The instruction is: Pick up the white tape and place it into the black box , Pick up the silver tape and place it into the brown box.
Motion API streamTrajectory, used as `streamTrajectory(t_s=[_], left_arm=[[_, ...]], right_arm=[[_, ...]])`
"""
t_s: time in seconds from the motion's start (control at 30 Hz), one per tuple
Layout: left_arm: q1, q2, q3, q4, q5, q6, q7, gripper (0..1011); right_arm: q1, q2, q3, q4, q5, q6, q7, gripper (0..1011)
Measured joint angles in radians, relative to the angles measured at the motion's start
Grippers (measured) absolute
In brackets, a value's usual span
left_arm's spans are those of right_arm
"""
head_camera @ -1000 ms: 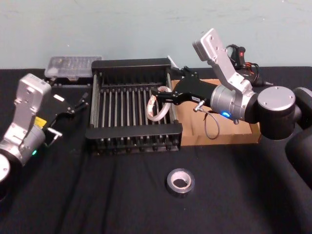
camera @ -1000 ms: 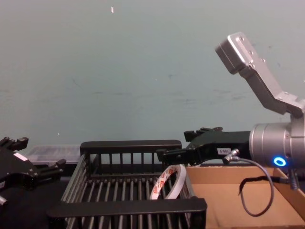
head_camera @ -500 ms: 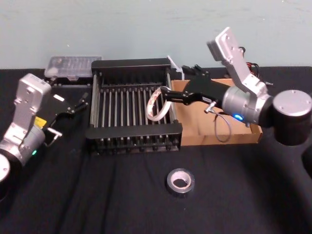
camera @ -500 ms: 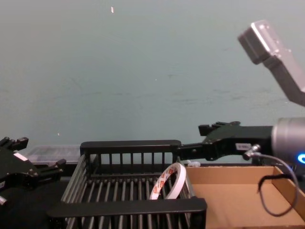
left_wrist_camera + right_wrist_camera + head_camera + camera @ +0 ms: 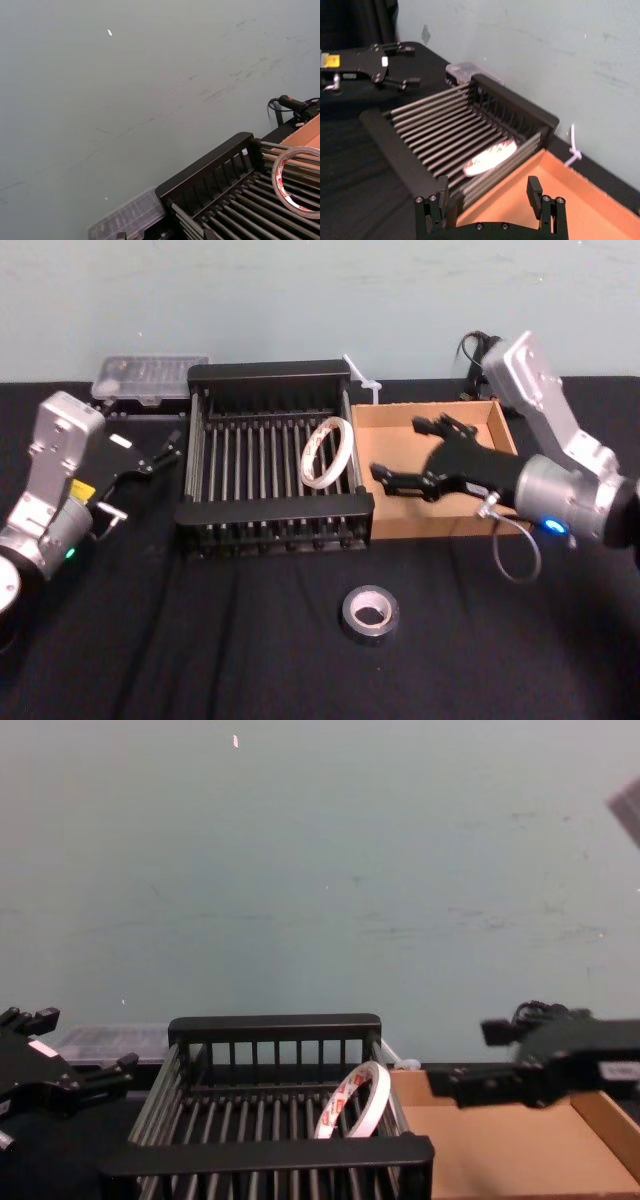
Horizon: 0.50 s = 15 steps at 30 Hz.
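- The white tape (image 5: 327,452) leaned on its edge inside the black box (image 5: 270,511), at the right side of the box, just left of centre in the head view; this half of the task looked finished.
- The silver tape (image 5: 370,611) lay flat on the black counter (image 5: 200,640), low in the frame and a little right of centre, in front of both boxes.
- In my judgement the step in hand was to fetch the silver tape. To do it well, the right pincer (image 5: 398,483) should rise clear of the box wall, come above the roll, then close across its thick wall, one finger in the core.
- The right pincer was spread and held nothing; it hung over the brown box (image 5: 435,525), right of centre, and pointed toward the black box.
- The right arm reached in from the right edge, with its wrist block raised toward the upper right.
- The left pincer (image 5: 160,453) was parked at the left of the frame, beside the black box; its fingers were spread and held nothing.
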Motion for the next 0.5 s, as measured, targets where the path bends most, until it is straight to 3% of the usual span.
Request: streamTrajectory(t_s=[0.23, 0.5], left_arm=[[0.0, 0.0, 0.0, 0.0, 0.0, 0.0, 0.0, 1001], [0.0, 0.0, 0.0, 0.0, 0.0, 0.0, 0.0, 1001]], right_arm=[[-0.08, 0.08, 0.01, -0.095, 0.035, 0.035, 0.005, 1002], [-0.12, 0.125, 0.003, -0.148, 0.06, 0.062, 0.007, 1000]])
